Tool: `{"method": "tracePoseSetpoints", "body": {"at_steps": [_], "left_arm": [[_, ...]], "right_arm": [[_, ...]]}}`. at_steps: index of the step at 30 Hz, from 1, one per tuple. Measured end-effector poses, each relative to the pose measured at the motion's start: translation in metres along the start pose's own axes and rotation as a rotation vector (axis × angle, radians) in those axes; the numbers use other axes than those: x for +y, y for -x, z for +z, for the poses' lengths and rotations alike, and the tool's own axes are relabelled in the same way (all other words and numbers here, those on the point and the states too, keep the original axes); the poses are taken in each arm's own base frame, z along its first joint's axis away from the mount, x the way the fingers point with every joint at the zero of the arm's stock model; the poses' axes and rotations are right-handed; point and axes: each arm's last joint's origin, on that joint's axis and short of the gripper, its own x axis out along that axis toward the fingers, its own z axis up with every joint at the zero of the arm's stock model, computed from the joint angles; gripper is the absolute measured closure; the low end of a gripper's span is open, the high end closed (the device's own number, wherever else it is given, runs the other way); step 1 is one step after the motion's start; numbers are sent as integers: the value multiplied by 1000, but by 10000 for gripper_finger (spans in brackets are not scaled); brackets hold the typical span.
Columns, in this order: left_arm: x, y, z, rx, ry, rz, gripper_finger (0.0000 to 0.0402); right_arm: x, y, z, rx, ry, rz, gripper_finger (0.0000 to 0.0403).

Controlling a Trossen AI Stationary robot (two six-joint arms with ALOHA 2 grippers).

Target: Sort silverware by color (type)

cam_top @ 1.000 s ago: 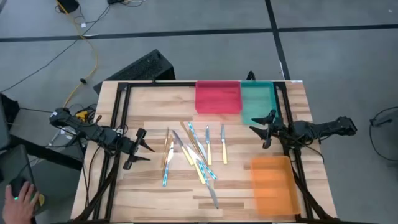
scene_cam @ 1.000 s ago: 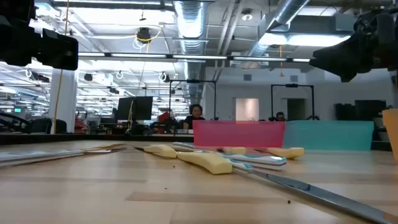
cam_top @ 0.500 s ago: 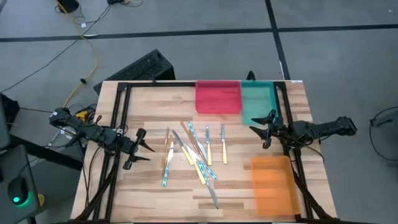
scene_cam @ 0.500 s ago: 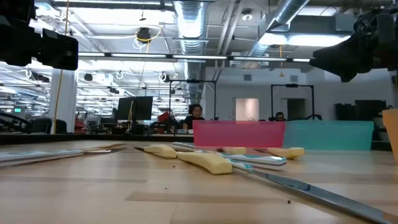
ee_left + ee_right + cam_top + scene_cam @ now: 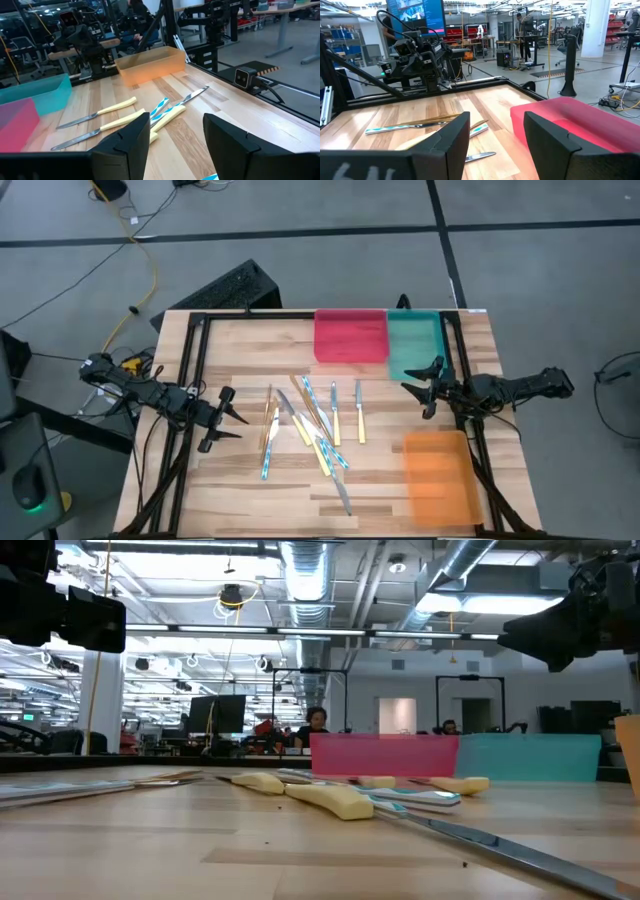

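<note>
left gripper [image 5: 228, 416] spread, empty, hovering at table's left edge facing the pile | right gripper [image 5: 422, 385] spread, empty, beside teal tray [image 5: 412, 345] | silverware [image 5: 310, 425] scattered mid-table [image 5: 240, 500], unsorted | red tray [image 5: 350, 335], orange tray [image 5: 440, 478] likely await one type each

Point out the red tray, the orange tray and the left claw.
red tray [image 5: 350, 337], high view, on its floor.
orange tray [image 5: 440, 480], high view, on its floor.
left claw [image 5: 228, 420], high view, midway between its open fingertips.

arms: two, dark, slim, jointed | left pincer [image 5: 228, 418]: black, two tapered fingers | right pincer [image 5: 421, 388]: black, same build | fingers [image 5: 122, 145]: matte, blocky, bevelled edges
</note>
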Motion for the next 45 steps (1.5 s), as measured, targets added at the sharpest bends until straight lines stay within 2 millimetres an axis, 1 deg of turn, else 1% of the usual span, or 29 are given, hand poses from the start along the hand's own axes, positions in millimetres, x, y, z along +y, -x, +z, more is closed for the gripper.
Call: {"method": "tracePoseSetpoints", "body": {"at_steps": [23, 25, 28, 33, 35, 39, 41, 45], "left_arm": [[0, 0, 0, 0, -4, 1, 233], [1, 0, 0, -1, -9, 30, 233], [3, 0, 1, 6, -5, 111, 233], [4, 1, 3, -4, -4, 127, 233], [4, 1, 3, -2, 0, 126, 233], [4, 1, 4, -16, 27, 128, 233], [4, 1, 4, -16, 43, 127, 233], [4, 1, 3, -19, 152, 126, 233]], "right_arm": [[0, 0, 0, 0, 0, 0, 193], [0, 0, 0, -1, -24, 0, 193], [0, 0, 1, -10, -196, 1, 193], [0, 0, 5, -54, -574, 12, 193], [-1, 0, 10, -104, -640, 6, 193], [-2, 1, 14, -150, -713, 10, 193], [-3, 2, 20, -205, -783, 8, 193], [-4, 4, 29, -300, -952, 34, 193]]}}
